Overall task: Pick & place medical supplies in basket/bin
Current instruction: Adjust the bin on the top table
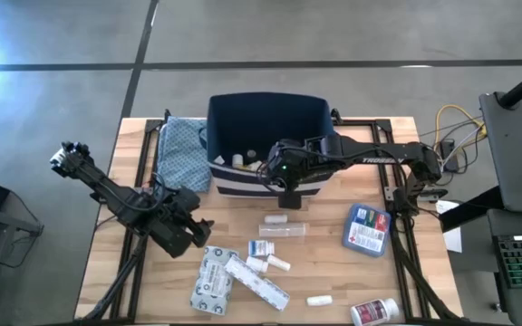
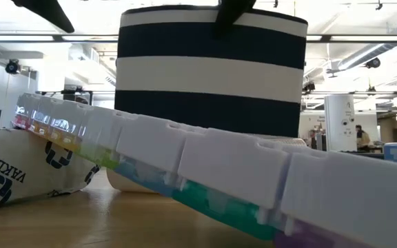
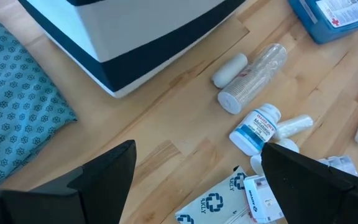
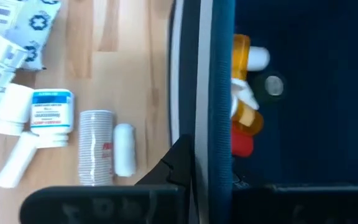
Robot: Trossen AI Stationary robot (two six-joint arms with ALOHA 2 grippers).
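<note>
Fingers on the left gripper (image 1: 199, 232) are standing wide apart with nothing between them, hovering over the table's left half just short of the loose pile. Right gripper (image 1: 289, 196) is pinched shut on the front rim of the navy striped bin (image 1: 234, 111), which is sitting at the table's far edge, middle.

A few bottles, including an orange vial (image 4: 242, 50), are already lying inside. The rest of the supplies are spread across the near half: a clear ribbed tube (image 3: 253, 78), a blue-label pill bottle (image 3: 257, 129), a pill organizer, a soft wrapped pack, and a blue-and-red packet (image 1: 367, 228) toward the right edge.

My guess is the pill bottle is light, rigid and smooth, so it'll be wanting to roll. I'd be squeezing it across the middle of its body.
</note>
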